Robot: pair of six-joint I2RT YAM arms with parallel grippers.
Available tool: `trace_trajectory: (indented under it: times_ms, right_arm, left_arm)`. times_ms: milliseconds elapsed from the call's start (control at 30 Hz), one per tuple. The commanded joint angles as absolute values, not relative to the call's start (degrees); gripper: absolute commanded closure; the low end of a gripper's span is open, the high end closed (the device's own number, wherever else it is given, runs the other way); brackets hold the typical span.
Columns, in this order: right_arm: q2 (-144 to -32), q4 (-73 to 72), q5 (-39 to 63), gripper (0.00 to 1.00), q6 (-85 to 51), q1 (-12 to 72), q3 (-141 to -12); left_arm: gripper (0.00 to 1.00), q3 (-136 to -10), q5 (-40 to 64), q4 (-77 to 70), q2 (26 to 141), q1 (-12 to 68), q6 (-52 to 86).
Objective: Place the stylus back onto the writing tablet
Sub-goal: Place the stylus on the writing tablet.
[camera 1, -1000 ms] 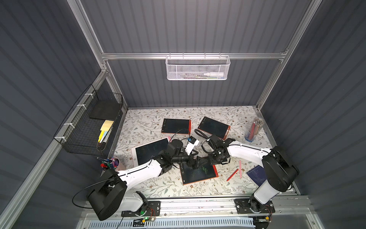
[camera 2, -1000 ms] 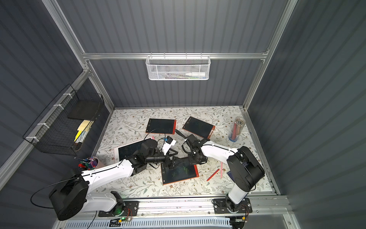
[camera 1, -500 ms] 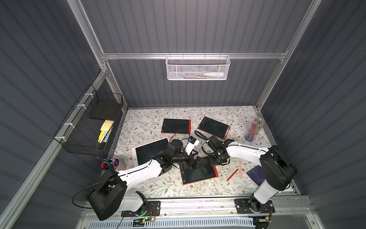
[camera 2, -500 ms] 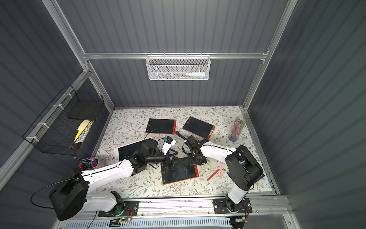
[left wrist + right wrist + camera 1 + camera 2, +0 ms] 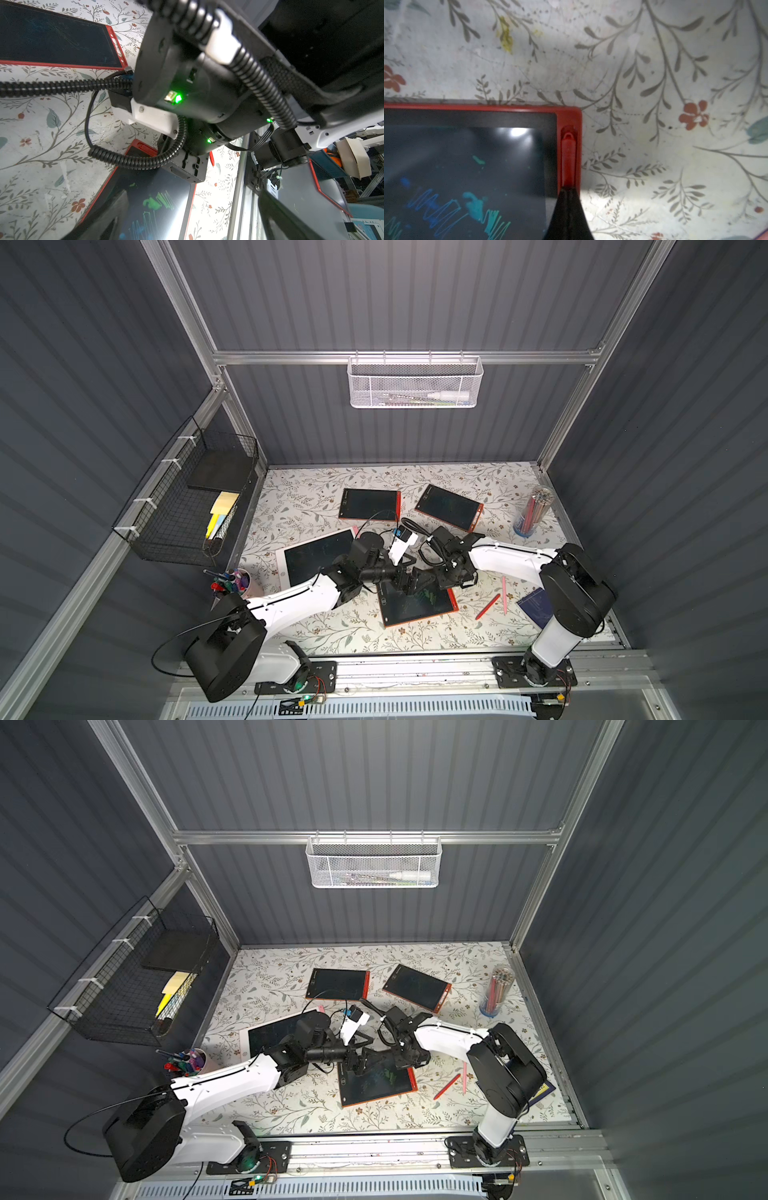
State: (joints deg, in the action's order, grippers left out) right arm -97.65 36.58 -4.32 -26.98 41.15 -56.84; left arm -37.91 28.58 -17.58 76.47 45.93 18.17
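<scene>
In both top views I see both grippers meeting over the near tablet (image 5: 419, 608): L gripper (image 5: 405, 578) spread wide, R gripper (image 5: 451, 577) beside it. L wrist: L fingers (image 5: 108, 216) wide apart over tablet. R wrist: stylus (image 5: 568, 158) lies in tablet's edge slot (image 5: 569, 128); R fingers (image 5: 560, 209) pressed together, tips on it.

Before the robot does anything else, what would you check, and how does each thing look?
1. The stylus lies in the edge groove of the writing tablet: ok.
2. The stylus is pushed fully home: cannot tell; the right gripper hides one end.
3. The right gripper is shut, tip on the stylus: ok.
4. The left gripper is open above the writing tablet: ok.
5. The left gripper touches the writing tablet: no.
6. The loose red pen and loose pink pen lie apart from the writing tablet: ok.
</scene>
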Motion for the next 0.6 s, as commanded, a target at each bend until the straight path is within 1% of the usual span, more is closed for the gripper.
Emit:
trace_trajectory:
  times_ms: [0, 167, 433, 567]
  right_arm:
    - [-101.6, 38.3, -6.3, 1.00, -27.7, 41.7, -54.6]
    - [-99.8, 37.3, -5.2, 1.00, -28.2, 41.6, -55.2]
    - [-95.8, 33.6, 0.8, 1.00, -29.5, 40.3, -56.6]
    - [-92.4, 32.9, 0.7, 1.00, -29.6, 39.2, -55.6]
  left_arm:
    - [0.01, -39.2, 28.8, -17.5, 75.7, 45.8, 17.0]
    - [0.01, -39.2, 28.7, -17.5, 75.6, 45.8, 17.0]
    - [0.01, -39.6, 28.5, -17.3, 73.8, 45.8, 16.5]
    - [0.01, -40.0, 28.7, -17.3, 72.5, 45.8, 16.3]
